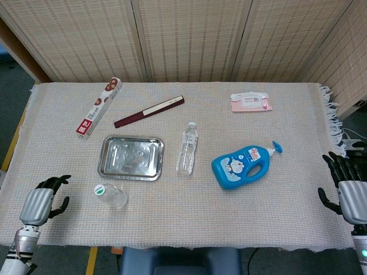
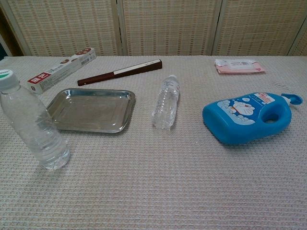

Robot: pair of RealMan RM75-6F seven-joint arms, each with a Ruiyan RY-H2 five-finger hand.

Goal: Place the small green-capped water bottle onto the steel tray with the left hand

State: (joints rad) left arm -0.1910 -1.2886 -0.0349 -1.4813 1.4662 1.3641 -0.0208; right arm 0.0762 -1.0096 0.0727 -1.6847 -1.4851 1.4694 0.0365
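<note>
A small clear water bottle with a green cap (image 1: 110, 195) (image 2: 31, 124) stands upright on the cloth, just in front of the steel tray's near left corner. The tray (image 1: 106, 148) (image 2: 64, 115) lies flat and holds nothing. My left hand (image 1: 43, 200) hovers at the table's front left, a short way left of the bottle, fingers apart and holding nothing. At the front right edge my right hand (image 1: 346, 189) is likewise spread and free of any object. Neither hand shows in the chest view.
A second clear bottle with a white cap (image 1: 187, 148) (image 2: 166, 102) lies on its side right of the tray. A blue pump bottle (image 1: 242, 166) (image 2: 249, 117) lies further right. Behind are a long box (image 1: 98, 106), a dark red stick (image 1: 149, 111) and a wipes pack (image 1: 250, 102).
</note>
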